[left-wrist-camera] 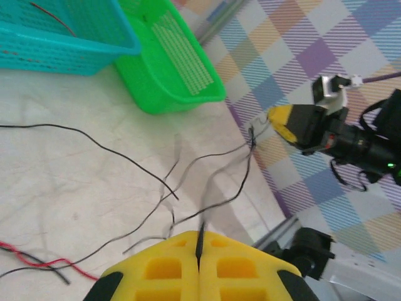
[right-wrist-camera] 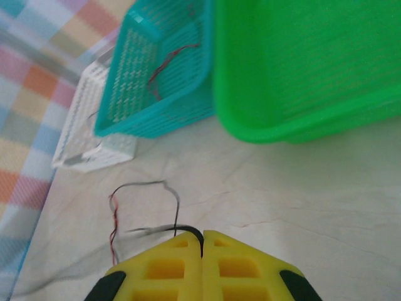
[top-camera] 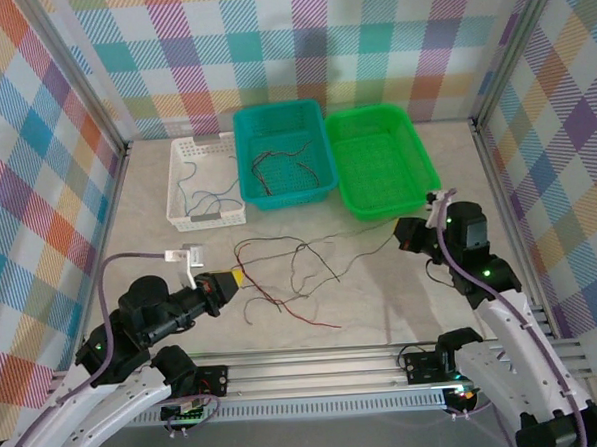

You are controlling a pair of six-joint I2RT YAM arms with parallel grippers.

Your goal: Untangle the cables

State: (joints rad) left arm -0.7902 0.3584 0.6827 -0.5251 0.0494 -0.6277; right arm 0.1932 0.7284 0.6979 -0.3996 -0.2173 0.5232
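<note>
Where the baskets stand: white basket, teal basket and green basket sit in a row at the far side of the desk, the teal one between the other two.
Basket contents: thin red and dark wires lie in the teal basket; thin blue and dark wires lie in the white one.
Cables: a loose tangle of cables lies on the bare desk in front of the baskets, between the two arms; red, black and grey strands cross one another.
Obstructions: the green basket's near corner is close beside the right arm's tip.
Left end effector: fingers pressed together, clamped on a dark cable at the seam.
Right end effector: fingers pressed together, clamped on a black cable; strands rise from the desk to its tip.
Same strand in both: cannot tell.
</note>
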